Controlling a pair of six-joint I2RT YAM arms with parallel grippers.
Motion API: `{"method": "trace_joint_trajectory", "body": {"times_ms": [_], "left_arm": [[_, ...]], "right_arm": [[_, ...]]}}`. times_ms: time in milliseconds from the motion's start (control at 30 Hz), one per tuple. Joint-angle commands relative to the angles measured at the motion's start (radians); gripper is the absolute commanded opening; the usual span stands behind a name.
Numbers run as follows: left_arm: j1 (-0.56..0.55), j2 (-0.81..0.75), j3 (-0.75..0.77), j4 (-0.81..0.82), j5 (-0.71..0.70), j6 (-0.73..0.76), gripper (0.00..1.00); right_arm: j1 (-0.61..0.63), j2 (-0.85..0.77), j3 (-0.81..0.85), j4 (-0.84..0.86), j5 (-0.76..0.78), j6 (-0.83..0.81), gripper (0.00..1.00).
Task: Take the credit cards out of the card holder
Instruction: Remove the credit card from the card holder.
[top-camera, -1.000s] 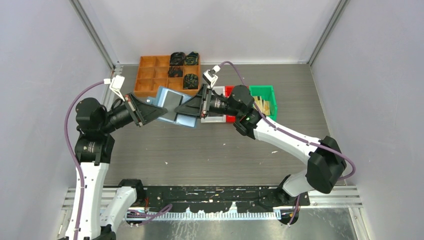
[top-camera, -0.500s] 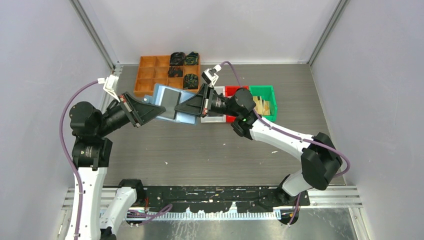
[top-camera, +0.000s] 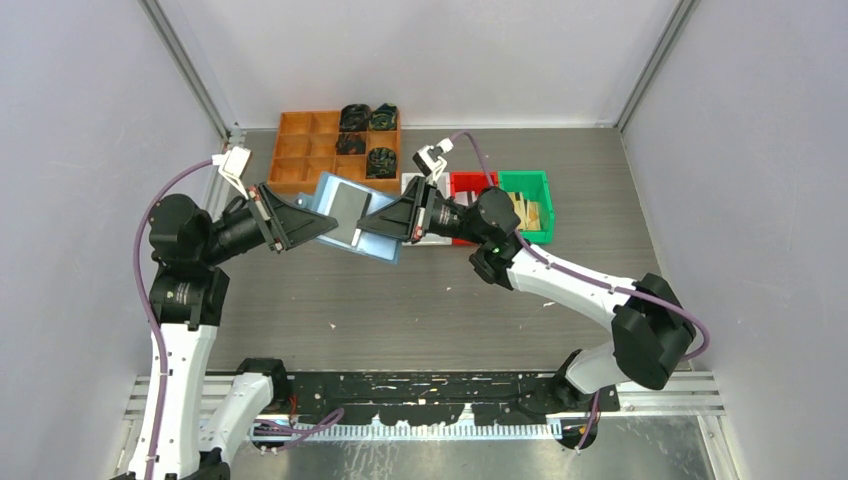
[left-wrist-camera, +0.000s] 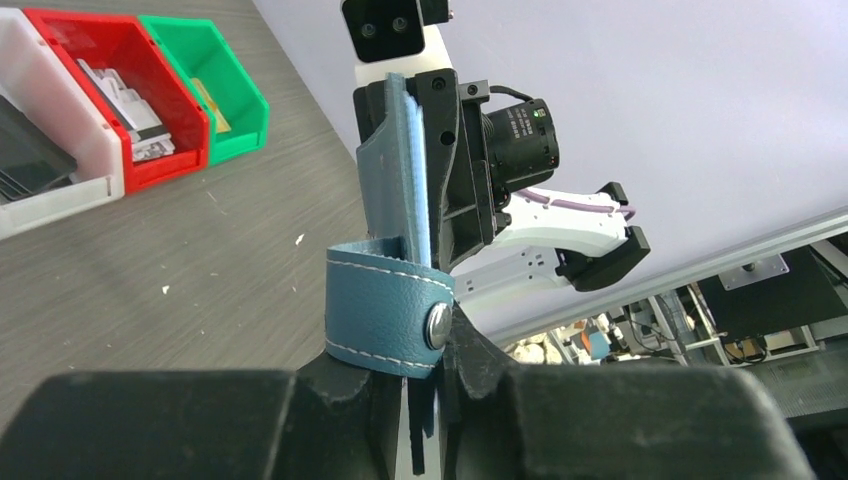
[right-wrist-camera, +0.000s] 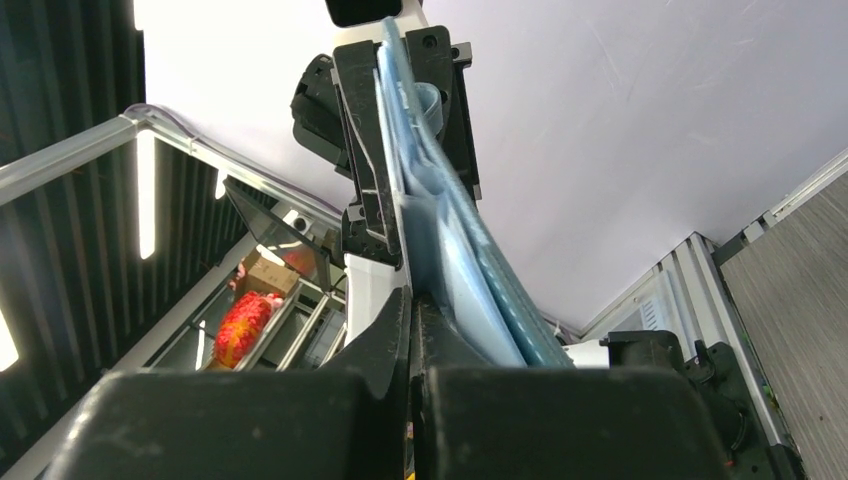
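From above, one soft pale-blue card holder (top-camera: 384, 245) hangs over the worktop (top-camera: 450, 300) with one flat grey card (top-camera: 345, 208) on its upper face. The left tool (top-camera: 318, 226) and right tool (top-camera: 372, 226) each pinch an opposite edge. The left wrist shows the stitched tab loop (left-wrist-camera: 385, 320) and its one round snap. The right wrist shows the holder edge-on, layered, leaving its closed fingers (right-wrist-camera: 370, 350).

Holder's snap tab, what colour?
Teal-blue tab with white stitching and a silver snap; it shows best in the left wrist view.
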Motion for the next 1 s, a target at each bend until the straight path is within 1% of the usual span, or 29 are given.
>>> {"method": "trace_joint_trajectory", "body": {"times_ms": [0, 67, 233, 400, 467, 533, 767, 833, 867, 967], "left_arm": [[-0.006, -0.005, 0.025, 0.043, 0.049, -0.025, 0.19], [-0.006, -0.004, 0.022, 0.043, 0.049, -0.027, 0.22], [-0.006, 0.000, 0.023, 0.042, 0.049, -0.029, 0.23], [-0.006, 0.001, 0.027, 0.043, 0.050, -0.028, 0.07], [-0.007, 0.003, 0.032, 0.042, 0.051, -0.029, 0.03], [-0.006, 0.003, 0.036, 0.040, 0.052, -0.029, 0.03], [-0.006, 0.007, 0.051, 0.039, 0.048, -0.027, 0.06], [-0.005, 0.008, 0.056, 0.036, 0.047, -0.026, 0.11], [-0.006, 0.008, 0.056, 0.035, 0.047, -0.026, 0.15], [-0.005, 0.010, 0.058, 0.038, 0.039, -0.026, 0.18]], "right_arm": [[0.006, -0.067, 0.002, 0.056, 0.022, -0.029, 0.01], [0.006, -0.069, 0.007, 0.055, 0.020, -0.033, 0.01], [0.007, -0.058, 0.025, 0.057, 0.007, -0.025, 0.01], [0.007, -0.062, 0.013, 0.062, -0.001, -0.020, 0.01], [0.007, -0.068, -0.002, 0.072, 0.001, -0.017, 0.01], [0.006, -0.074, -0.012, 0.073, 0.010, -0.017, 0.01], [0.006, -0.089, -0.024, 0.040, -0.003, -0.030, 0.01], [0.006, -0.104, -0.044, 0.023, 0.005, -0.045, 0.01], [0.007, -0.107, -0.052, 0.020, 0.010, -0.050, 0.01], [0.006, -0.096, -0.046, 0.030, 0.008, -0.035, 0.01]]}}
